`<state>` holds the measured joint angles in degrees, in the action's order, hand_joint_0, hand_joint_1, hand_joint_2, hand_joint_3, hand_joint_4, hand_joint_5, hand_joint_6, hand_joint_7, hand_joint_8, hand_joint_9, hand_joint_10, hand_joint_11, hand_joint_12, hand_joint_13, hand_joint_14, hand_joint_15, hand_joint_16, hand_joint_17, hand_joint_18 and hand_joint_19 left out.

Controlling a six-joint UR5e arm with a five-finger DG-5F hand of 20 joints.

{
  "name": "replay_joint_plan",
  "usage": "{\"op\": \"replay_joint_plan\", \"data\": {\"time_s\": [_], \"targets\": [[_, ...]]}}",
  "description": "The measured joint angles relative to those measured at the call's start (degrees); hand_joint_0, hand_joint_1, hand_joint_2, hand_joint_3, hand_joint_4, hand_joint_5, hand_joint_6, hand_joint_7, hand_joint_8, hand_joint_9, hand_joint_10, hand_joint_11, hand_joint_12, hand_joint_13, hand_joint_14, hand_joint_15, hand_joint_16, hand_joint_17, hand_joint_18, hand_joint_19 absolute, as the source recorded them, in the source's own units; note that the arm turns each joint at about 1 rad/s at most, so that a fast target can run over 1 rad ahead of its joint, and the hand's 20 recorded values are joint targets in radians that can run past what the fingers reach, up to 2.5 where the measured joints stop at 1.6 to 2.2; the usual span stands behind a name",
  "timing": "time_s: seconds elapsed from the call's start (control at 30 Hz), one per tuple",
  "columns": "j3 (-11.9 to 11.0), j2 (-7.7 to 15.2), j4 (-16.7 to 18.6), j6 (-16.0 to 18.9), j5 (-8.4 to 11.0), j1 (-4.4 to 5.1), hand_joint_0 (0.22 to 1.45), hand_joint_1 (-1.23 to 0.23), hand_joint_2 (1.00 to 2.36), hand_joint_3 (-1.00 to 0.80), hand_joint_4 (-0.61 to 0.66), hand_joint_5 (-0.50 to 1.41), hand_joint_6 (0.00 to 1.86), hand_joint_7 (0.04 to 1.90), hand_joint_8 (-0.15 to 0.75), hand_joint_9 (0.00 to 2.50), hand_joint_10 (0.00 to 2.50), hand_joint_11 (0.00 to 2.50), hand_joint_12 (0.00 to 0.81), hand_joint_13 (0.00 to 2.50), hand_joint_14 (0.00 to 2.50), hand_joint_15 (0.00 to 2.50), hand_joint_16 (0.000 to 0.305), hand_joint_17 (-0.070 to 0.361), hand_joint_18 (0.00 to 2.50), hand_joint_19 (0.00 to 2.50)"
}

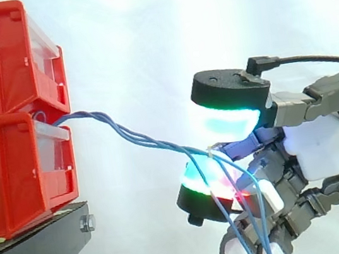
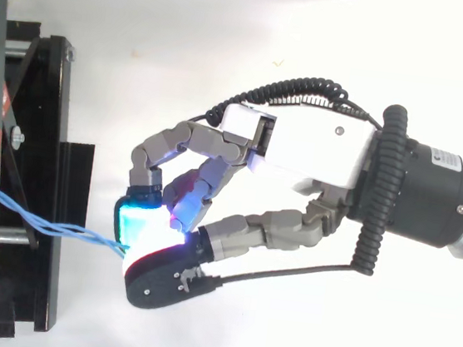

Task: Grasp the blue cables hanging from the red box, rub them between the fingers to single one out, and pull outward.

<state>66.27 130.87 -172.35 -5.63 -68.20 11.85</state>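
side view: blue cables [image 1: 132, 134] leave the lower red bin [image 1: 11, 176] at 9 o'clock, run twisted toward 4 o'clock into the hand [image 1: 325, 142], pinched between its glowing pads, loose ends hanging toward 6 | top view: hand [image 2: 301, 148] enters from 3 o'clock, fingers curled onto the blue cables [image 2: 42, 223] at 8 o'clock

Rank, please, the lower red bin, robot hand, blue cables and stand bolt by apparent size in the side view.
1. robot hand, partly out of frame
2. lower red bin
3. blue cables, long but thin
4. stand bolt
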Motion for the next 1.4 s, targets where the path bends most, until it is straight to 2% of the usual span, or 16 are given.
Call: {"op": "replay_joint_plan", "data": {"time_s": [0.07, 0.17, 0.2, 0.3, 0.4, 0.47, 0.6, 0.63, 0.77, 0.8, 0.83, 1.07, 1.23, 1.33, 1.4], "targets": [[0.00, 0.01, 0.00, 0.00, 0.00, 0.00, 0.55, -0.84, 1.00, -0.50, 0.08, -0.12, 0.88, 1.07, 0.171, 1.17, 0.02, 0.81, 0.261, 0.81, 0.02, 0.55, 0.041, 0.091, 0.78, 0.62], [0.00, 0.00, 0.00, 0.12, 0.00, 0.01, 0.66, -0.92, 1.00, -0.50, 0.05, -0.13, 0.89, 1.09, 0.159, 1.13, 0.02, 0.83, 0.254, 0.77, 0.02, 0.54, 0.039, 0.088, 0.76, 0.59], [0.00, 0.00, -0.03, 0.18, 0.00, 0.01, 0.66, -0.92, 1.00, -0.50, 0.03, -0.13, 0.90, 1.09, 0.168, 1.12, 0.02, 0.84, 0.254, 0.77, 0.02, 0.52, 0.039, 0.088, 0.76, 0.59], [0.00, 0.00, -0.18, 0.30, 0.00, 0.02, 0.71, -0.94, 1.01, -0.36, -0.05, -0.14, 0.91, 1.17, 0.164, 1.10, 0.02, 0.85, 0.248, 0.75, 0.02, 0.51, 0.039, 0.087, 0.76, 0.58], [0.00, 0.00, -0.29, 0.39, 0.00, 0.02, 0.71, -0.93, 1.01, -0.33, -0.08, -0.15, 0.92, 1.20, 0.167, 1.11, 0.02, 0.85, 0.242, 0.75, 0.02, 0.51, 0.038, 0.086, 0.76, 0.58], [0.00, 0.00, -0.30, 0.43, 0.00, 0.02, 0.67, -0.86, 1.01, -0.31, -0.07, -0.15, 0.92, 1.13, 0.162, 1.11, 0.02, 0.84, 0.237, 0.75, 0.02, 0.51, 0.038, 0.086, 0.76, 0.60], [0.00, 0.00, -0.33, 0.44, 0.00, 0.02, 0.60, -0.76, 1.01, -0.28, -0.01, -0.14, 0.87, 1.09, 0.158, 1.07, 0.02, 0.68, 0.214, 0.72, 0.02, 0.45, 0.039, 0.087, 0.74, 0.61], [0.00, 0.00, -0.34, 0.44, 0.00, 0.02, 0.60, -0.71, 1.01, -0.26, 0.01, -0.14, 0.85, 1.03, 0.170, 1.07, 0.02, 0.63, 0.225, 0.71, 0.02, 0.43, 0.042, 0.094, 0.76, 0.59], [-0.02, 0.00, -0.35, 0.44, 0.04, 0.02, 0.60, -0.65, 1.01, -0.25, 0.04, -0.12, 0.79, 1.00, 0.164, 1.07, 0.02, 0.54, 0.226, 0.71, 0.02, 0.40, 0.044, 0.098, 0.77, 0.58], [-0.07, 0.00, -0.35, 0.44, 0.06, 0.02, 0.60, -0.65, 1.01, -0.24, 0.04, -0.11, 0.77, 1.01, 0.162, 1.06, 0.02, 0.52, 0.225, 0.70, 0.02, 0.40, 0.044, 0.099, 0.77, 0.58], [-0.11, 0.00, -0.35, 0.44, 0.07, 0.02, 0.60, -0.63, 1.01, -0.24, 0.05, -0.09, 0.68, 1.14, 0.156, 1.06, 0.02, 0.50, 0.223, 0.70, 0.02, 0.40, 0.043, 0.098, 0.76, 0.59], [-0.23, 0.01, -0.32, 0.44, 0.09, 0.07, 0.64, -0.59, 1.02, -0.19, 0.12, -0.06, 0.53, 1.29, 0.143, 1.04, 0.02, 0.48, 0.218, 0.70, 0.02, 0.40, 0.042, 0.095, 0.74, 0.60], [-0.25, 0.00, -0.31, 0.44, 0.08, 0.10, 0.63, -0.62, 1.02, -0.23, 0.11, -0.08, 0.56, 1.29, 0.132, 1.03, 0.02, 0.55, 0.217, 0.68, 0.02, 0.44, 0.040, 0.089, 0.71, 0.61], [-0.26, 0.00, -0.29, 0.44, 0.08, 0.16, 0.61, -0.65, 1.02, -0.24, 0.14, -0.10, 0.65, 1.15, 0.142, 1.03, 0.02, 0.59, 0.220, 0.69, 0.02, 0.44, 0.040, 0.089, 0.71, 0.62], [-0.26, 0.00, -0.28, 0.44, 0.08, 0.17, 0.60, -0.71, 1.01, -0.35, 0.13, -0.12, 0.74, 1.05, 0.153, 1.05, 0.02, 0.63, 0.221, 0.70, 0.02, 0.45, 0.040, 0.089, 0.71, 0.61]]}}
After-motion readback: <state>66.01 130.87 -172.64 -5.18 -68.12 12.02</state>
